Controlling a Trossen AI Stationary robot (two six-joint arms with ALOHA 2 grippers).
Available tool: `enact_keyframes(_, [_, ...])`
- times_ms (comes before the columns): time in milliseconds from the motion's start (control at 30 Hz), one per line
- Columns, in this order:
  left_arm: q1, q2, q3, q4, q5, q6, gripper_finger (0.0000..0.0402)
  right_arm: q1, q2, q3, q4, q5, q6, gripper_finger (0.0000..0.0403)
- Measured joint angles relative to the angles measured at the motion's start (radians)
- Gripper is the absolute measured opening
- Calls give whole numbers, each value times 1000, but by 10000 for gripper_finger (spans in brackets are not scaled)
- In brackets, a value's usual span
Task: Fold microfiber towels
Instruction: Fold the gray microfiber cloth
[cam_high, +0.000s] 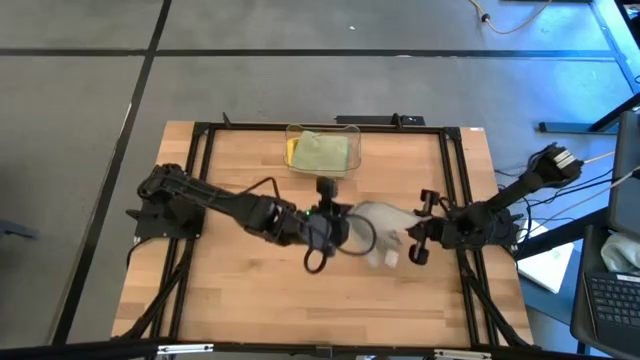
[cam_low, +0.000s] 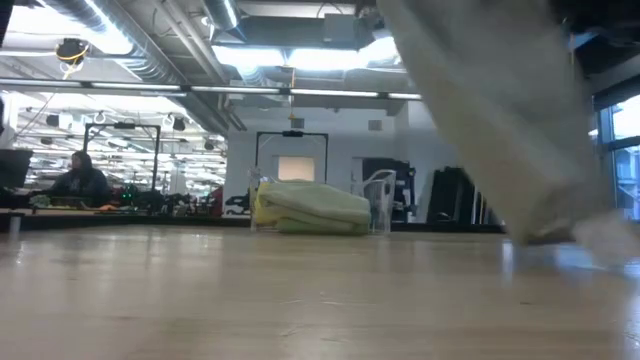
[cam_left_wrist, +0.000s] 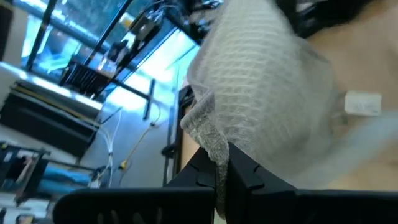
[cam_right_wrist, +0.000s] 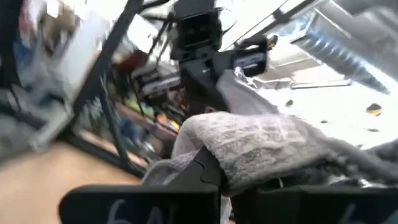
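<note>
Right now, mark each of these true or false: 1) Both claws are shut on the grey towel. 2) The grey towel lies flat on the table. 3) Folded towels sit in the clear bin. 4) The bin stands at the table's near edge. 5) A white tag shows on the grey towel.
1) True: the left claw and the right claw each pinch the grey towel.
2) False: it hangs lifted between the arms, draping toward the table.
3) True: folded towels, yellow and pale green, lie in the clear bin.
4) False: the bin stands at the far edge, behind both arms.
5) True: a white tag shows in the left wrist view.
</note>
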Motion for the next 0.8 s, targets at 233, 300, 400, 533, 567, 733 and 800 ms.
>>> enact_keyframes(233, [85,-2,0,-8,17,-10,0,-20,-176,88,-327,151,-227,15])
enact_keyframes(300, [97,-2,0,-16,30,-32,0,-31,-212,113,-385,165,-248,16])
enact_keyframes(400, [103,-2,0,-29,32,-50,0,-58,-254,151,-472,200,-283,15])
enact_keyframes(533, [103,-2,0,-44,-37,-50,0,-129,-296,188,-570,284,-327,13])
enact_keyframes(567, [105,-2,0,-52,-62,-50,0,-151,-303,191,-600,290,-327,13])
enact_keyframes(733, [121,-2,0,-93,-146,-82,0,-232,-316,197,-748,283,-326,15])
enact_keyframes(800, [128,-2,0,-105,-164,-84,0,-247,-316,197,-785,253,-330,14])
